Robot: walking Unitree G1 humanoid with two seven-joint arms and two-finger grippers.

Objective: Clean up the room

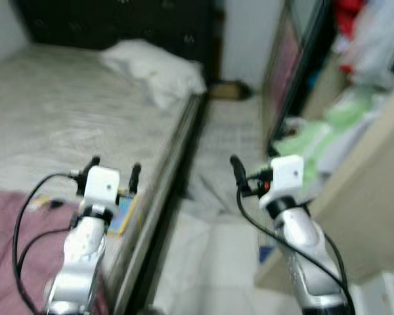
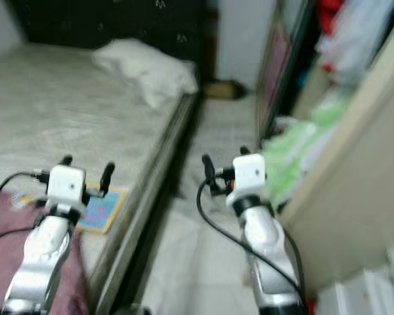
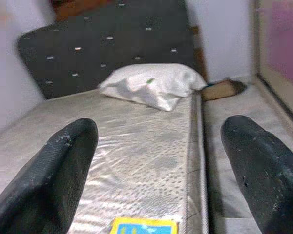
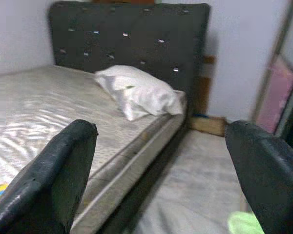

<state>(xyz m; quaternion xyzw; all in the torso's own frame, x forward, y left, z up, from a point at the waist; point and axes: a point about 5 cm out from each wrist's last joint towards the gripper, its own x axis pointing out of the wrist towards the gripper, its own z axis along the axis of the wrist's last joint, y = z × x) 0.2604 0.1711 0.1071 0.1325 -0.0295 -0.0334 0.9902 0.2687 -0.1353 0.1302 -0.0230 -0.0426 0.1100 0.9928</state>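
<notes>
Left eye view: the left gripper [image 1: 115,168] and right gripper [image 4: 161,170] are held spread and empty; the yellow-edged blue flat book [image 1: 123,213] could be knocked off the grey mattress [image 1: 65,111] edge by a blurry, rushed reach.

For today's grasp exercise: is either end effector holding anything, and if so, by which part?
Nothing is held. The left end effector is open above the mattress; the right end effector is open over the floor.

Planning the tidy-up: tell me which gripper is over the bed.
The left gripper, open above the mattress by the yellow-blue book; the right gripper hangs over the floor aisle.
</notes>
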